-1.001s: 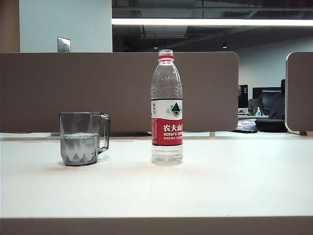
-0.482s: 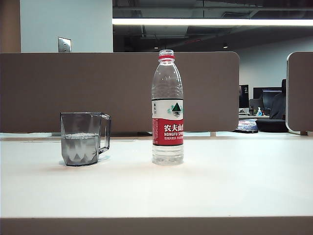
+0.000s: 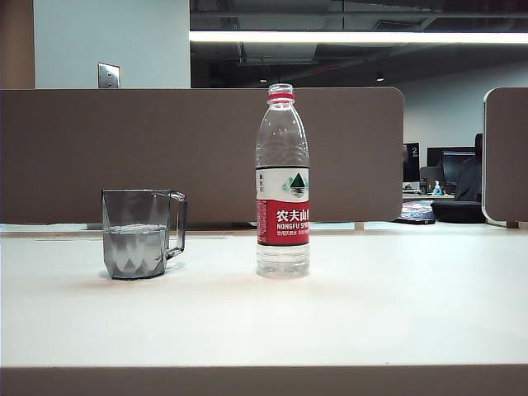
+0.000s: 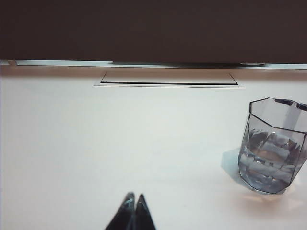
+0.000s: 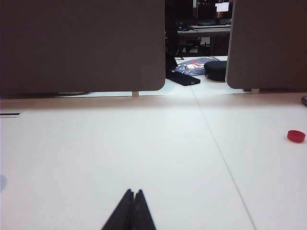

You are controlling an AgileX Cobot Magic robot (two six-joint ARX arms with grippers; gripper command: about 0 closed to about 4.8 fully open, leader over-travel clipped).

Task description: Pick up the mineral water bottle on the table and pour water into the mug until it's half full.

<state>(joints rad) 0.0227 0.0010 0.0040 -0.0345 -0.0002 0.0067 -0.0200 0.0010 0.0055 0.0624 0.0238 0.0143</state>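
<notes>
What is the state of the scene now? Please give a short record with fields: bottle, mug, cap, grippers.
bottle: bottle upright on the table, uncapped, water low
mug: mug left of the bottle in the exterior view, apart from it, about half full
cap: red cap lies on the table
left gripper: left gripper shut, empty, near the mug
right gripper: right gripper shut, empty, above bare table

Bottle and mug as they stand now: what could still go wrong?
1. The mineral water bottle stands uncapped and tall; a knock could spill the rest; its red cap lies apart on the table.
2. The mug looks about half full, so more pouring would overshoot.
3. Left end effector and right end effector are shut, off both.
</notes>
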